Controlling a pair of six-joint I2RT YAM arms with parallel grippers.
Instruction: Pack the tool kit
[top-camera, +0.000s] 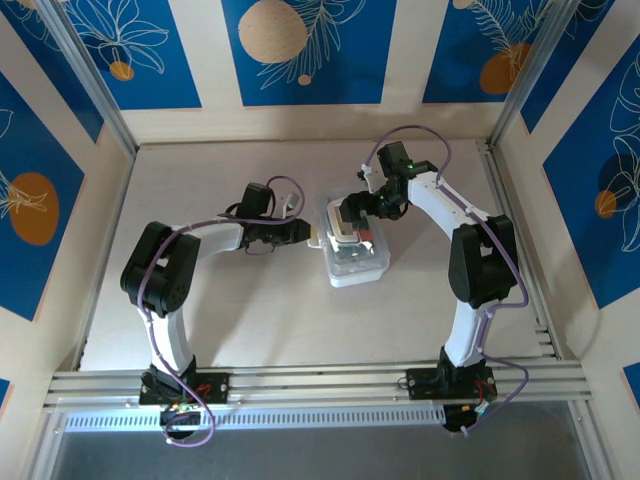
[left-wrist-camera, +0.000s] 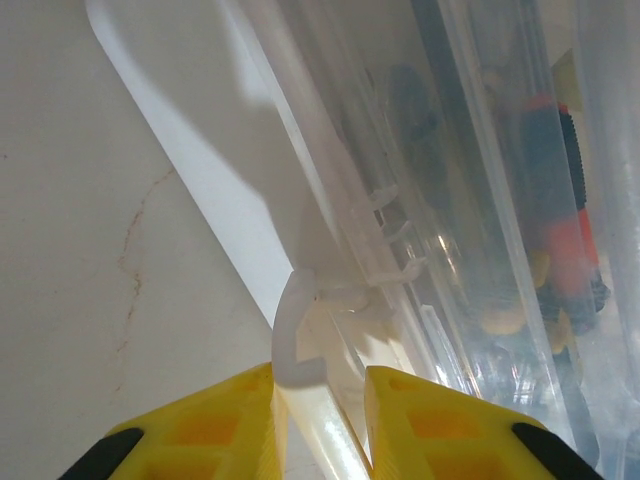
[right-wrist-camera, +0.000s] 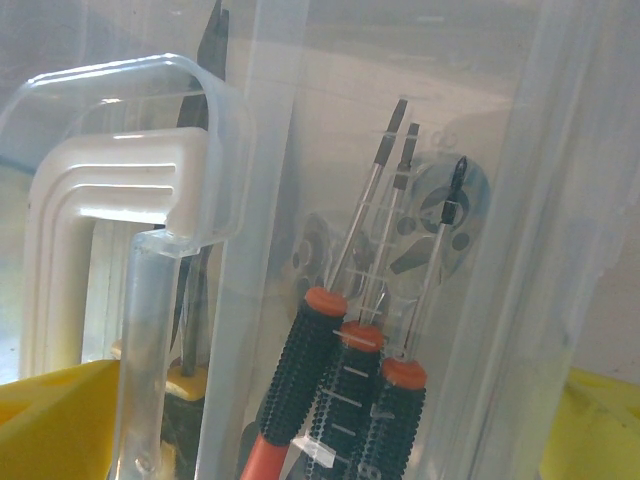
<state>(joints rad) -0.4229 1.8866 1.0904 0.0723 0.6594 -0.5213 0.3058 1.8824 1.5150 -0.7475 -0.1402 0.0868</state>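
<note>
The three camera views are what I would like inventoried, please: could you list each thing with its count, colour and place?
case: 1, translucent white, mid-table between the arms
handle: 1, white, on the case's lid
latch: 1, white, on the case's left edge
screwdrivers: 3, black grips with orange-red collars, inside the case
pliers: 1, probably; dark with a yellow handle, inside the case beside the handle
table: 1, pale, bare around the case
wall panels: several, blue with a leaf pattern, around the table
left tool: 1, yellow fingers either side of the latch
right tool: 1, yellow fingers wide apart, over the case's far end
</note>
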